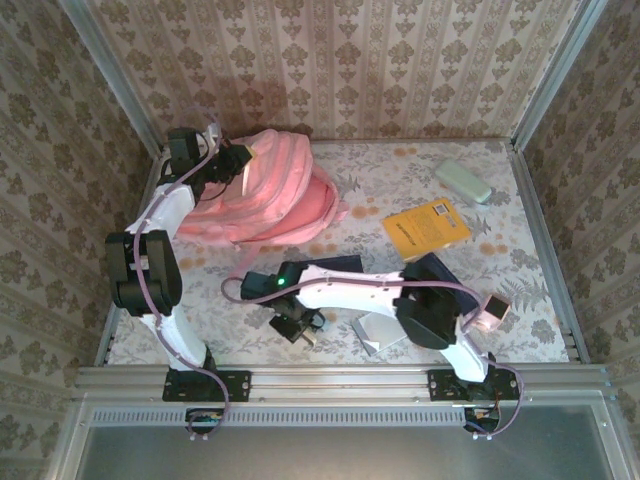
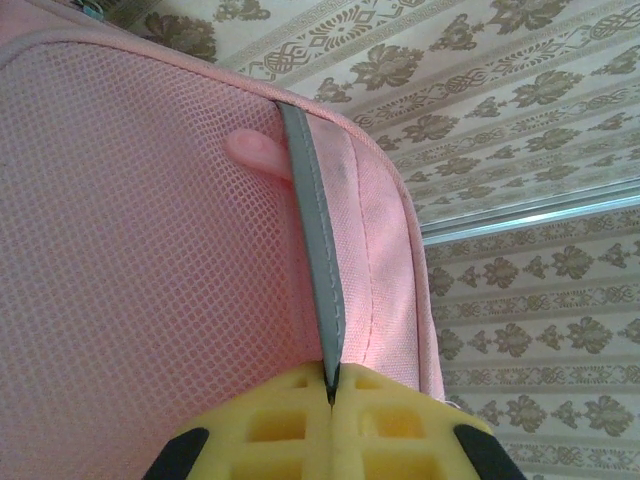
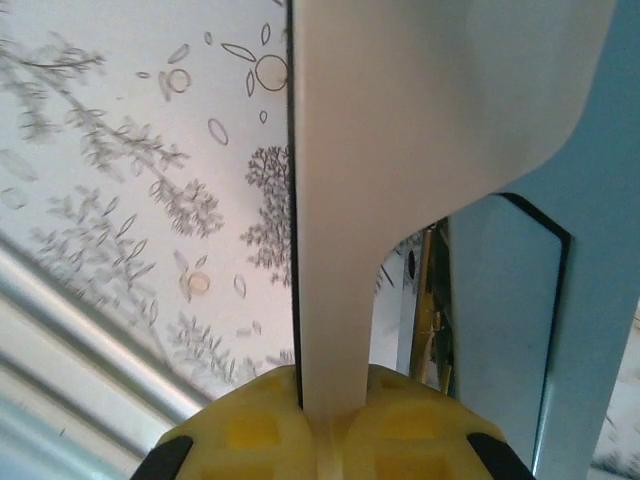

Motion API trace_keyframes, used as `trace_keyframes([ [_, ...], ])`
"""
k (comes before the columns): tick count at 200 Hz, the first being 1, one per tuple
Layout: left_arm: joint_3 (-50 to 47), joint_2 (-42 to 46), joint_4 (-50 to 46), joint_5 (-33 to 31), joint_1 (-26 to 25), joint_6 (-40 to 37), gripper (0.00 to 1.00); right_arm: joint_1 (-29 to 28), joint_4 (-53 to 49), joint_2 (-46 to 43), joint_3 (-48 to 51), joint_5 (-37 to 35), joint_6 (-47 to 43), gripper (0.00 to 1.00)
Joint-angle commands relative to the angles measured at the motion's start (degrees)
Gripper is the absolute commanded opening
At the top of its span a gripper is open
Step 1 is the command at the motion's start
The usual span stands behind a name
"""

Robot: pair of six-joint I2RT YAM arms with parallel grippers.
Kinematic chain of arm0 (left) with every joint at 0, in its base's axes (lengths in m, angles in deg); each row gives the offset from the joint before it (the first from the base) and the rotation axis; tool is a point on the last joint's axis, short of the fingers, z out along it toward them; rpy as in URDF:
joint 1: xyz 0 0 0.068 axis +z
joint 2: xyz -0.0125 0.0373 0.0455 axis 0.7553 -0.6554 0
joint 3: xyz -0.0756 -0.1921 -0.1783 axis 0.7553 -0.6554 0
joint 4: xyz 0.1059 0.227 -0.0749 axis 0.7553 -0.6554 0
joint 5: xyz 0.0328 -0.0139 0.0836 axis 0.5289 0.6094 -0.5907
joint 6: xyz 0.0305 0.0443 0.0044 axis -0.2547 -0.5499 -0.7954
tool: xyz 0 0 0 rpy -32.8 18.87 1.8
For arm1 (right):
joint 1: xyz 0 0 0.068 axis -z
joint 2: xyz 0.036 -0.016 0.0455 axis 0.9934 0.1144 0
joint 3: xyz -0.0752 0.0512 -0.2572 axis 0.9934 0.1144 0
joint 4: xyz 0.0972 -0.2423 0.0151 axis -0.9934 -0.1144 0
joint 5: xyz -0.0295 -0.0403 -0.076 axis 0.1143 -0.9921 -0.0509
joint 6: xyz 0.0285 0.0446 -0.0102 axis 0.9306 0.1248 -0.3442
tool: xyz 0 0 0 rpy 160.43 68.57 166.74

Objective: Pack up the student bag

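1. The table (image 1: 400, 195) has a pale cloth with a flower print, and patterned walls stand around it.
2. The student bag (image 1: 270, 195) is pink and lies on its side at the far left of the table, close to the back wall.
3. The yellow book (image 1: 427, 227) lies flat to the right of the bag, well apart from it.
4. A dark blue notebook (image 1: 440, 272) lies just nearer than the book, partly under the right arm.
5. A pale green case (image 1: 462, 181) lies far right, near the back wall.
6. The right gripper (image 3: 318, 392) is near the front edge of the table. Its yellow fingers are closed on the narrow end of a stiff cream-white piece (image 3: 400, 120).
7. The left gripper (image 2: 330, 388) is at the far left end of the bag. Its fingers are pressed together on a grey strip (image 2: 315, 250) that runs over the pink mesh.
8. A small pink tab (image 2: 255, 152) sticks out beside that strip.
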Motion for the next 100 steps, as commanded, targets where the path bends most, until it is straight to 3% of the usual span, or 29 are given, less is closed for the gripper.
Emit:
trace_keyframes([
  [1, 3.11, 2.93, -0.61, 2.80, 1.12, -2.64, 0.00, 2.47, 0.42, -10.27, 2.14, -2.62, 0.21, 0.00],
  [51, 5.00, 4.09, -1.12, 7.10, -0.38, -4.61, 0.00, 13.23, 9.52, -27.28, 16.59, 0.32, 3.00, 0.00],
  [100, 4.51, 4.88, 4.08, 9.33, -3.80, 1.21, 0.00, 28.66, 19.64, -36.60, 25.12, 12.49, 7.89, 0.00],
])
